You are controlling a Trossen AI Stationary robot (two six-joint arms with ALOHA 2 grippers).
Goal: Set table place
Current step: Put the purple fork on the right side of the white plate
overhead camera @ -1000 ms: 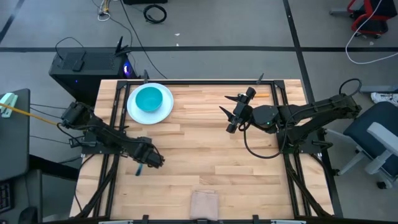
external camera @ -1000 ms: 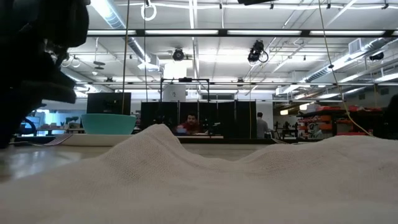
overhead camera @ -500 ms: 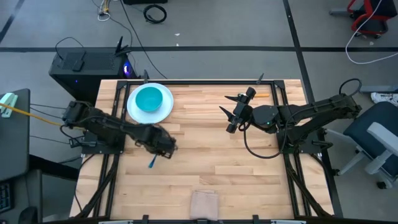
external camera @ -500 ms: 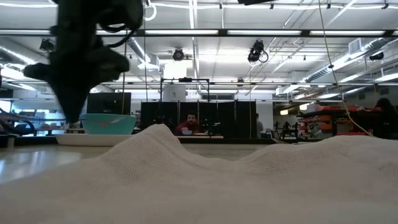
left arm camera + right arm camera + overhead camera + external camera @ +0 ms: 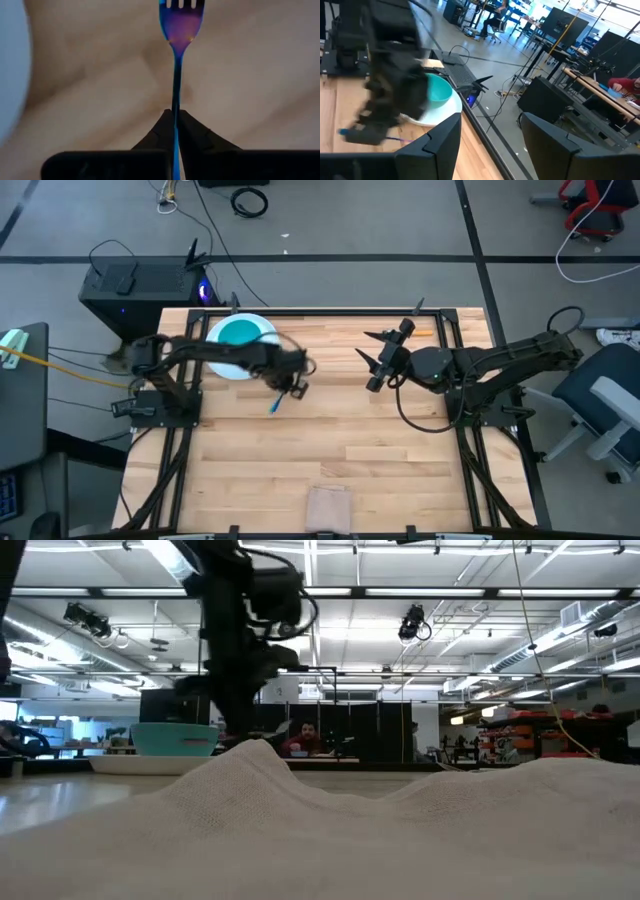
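Off the table's left edge: 1 black box point(image 5: 140, 280) on the floor, cables around it. On the table point(image 5: 340, 440), far-left corner: 1 white plate point(image 5: 222, 365) with 1 teal bowl point(image 5: 238, 332) sitting in it; the left arm reaches across and covers part of the plate's near rim in the high view. Left gripper point(image 5: 292, 378) is just right of the plate, above the planks, fingers pinched tight on the handle of 1 blue-handled fork point(image 5: 176, 75); wrist view shows the tines pointing away from the fingers, wood beneath, plate edge blurred at one side. Near edge, centre: 1 folded cloth point(image 5: 327, 506), which fills the foreground of the low view and blocks most of the tabletop there. Right of centre: right gripper point(image 5: 376, 360) held above the table, fingers partly open, holding nothing. Behind it, by the far rail: 1 orange-handled item point(image 5: 423, 333), too small to identify surely. Low view background: 1 seated person point(image 5: 306, 738).
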